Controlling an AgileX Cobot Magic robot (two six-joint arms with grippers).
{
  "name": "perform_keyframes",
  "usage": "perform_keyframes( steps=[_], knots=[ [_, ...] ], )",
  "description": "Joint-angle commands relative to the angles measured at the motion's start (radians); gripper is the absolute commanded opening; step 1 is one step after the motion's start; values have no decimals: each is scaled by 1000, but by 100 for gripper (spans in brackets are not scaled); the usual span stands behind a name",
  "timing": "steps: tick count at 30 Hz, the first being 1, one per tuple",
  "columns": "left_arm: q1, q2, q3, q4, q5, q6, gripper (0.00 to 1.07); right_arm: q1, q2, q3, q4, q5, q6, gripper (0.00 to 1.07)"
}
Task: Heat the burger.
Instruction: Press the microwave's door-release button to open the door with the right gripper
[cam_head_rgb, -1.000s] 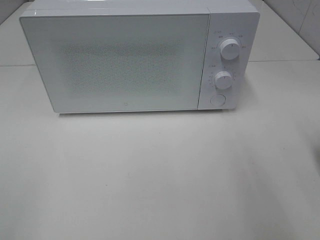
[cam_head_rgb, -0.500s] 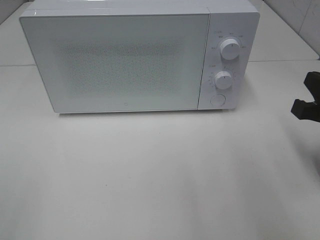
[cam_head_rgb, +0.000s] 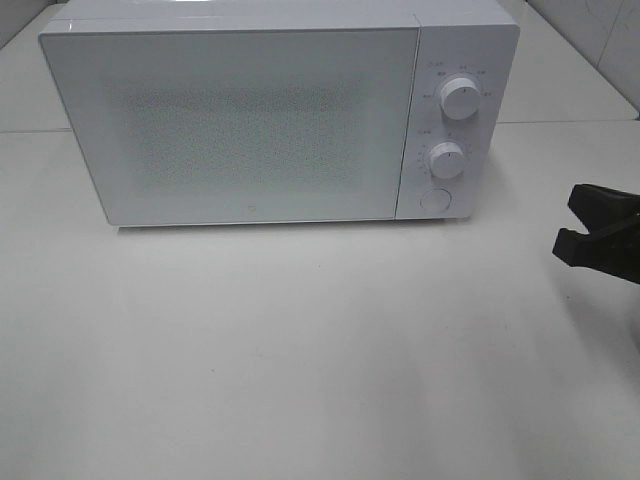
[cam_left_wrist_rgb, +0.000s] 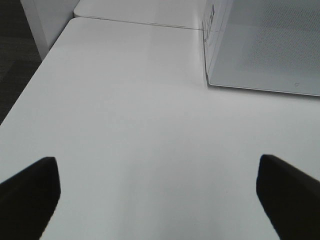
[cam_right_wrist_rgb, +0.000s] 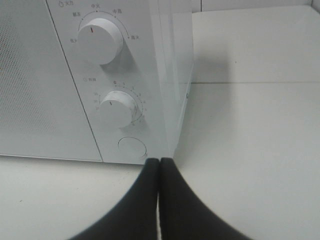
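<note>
Bright, even, diffuse light washes the white table (cam_head_rgb: 300, 360) and microwave (cam_head_rgb: 250, 120) pale. A soft shadow lies along the microwave's base; the high view looks slightly grainy.

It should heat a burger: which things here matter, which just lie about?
For the job: white box-shaped microwave oven, door closed; its two white round knobs; shut right end effector.
Just there: white table; open left end effector. No burger visible.

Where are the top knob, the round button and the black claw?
top knob (cam_head_rgb: 459, 98): exterior high view, middle of its face.
round button (cam_head_rgb: 434, 199): exterior high view, its centre.
right gripper (cam_right_wrist_rgb: 159, 162): right wrist view, where its shut fingertips meet.
</note>
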Motion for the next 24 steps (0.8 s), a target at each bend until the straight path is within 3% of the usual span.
perform_keyframes(
  steps=[1, 14, 17, 21, 24],
  knots=[
    [-2, -16, -1, -8, 1, -2, 102, -4, 23, -2, -21, -8, 99, 2],
    [-2, -16, -1, -8, 1, -2, 102, -1, 137, -3, -17, -17, 525, 0],
    [-2, -16, -1, -8, 1, -2, 102, 49, 152, -3, 31, -17, 600, 0],
    [-2, -16, -1, -8, 1, -2, 102, 182, 157, -23, 219, -5, 620, 0],
    [-2, -16, -1, -8, 1, -2, 102, 245, 160, -56, 281, 24, 651, 0]
  ],
)
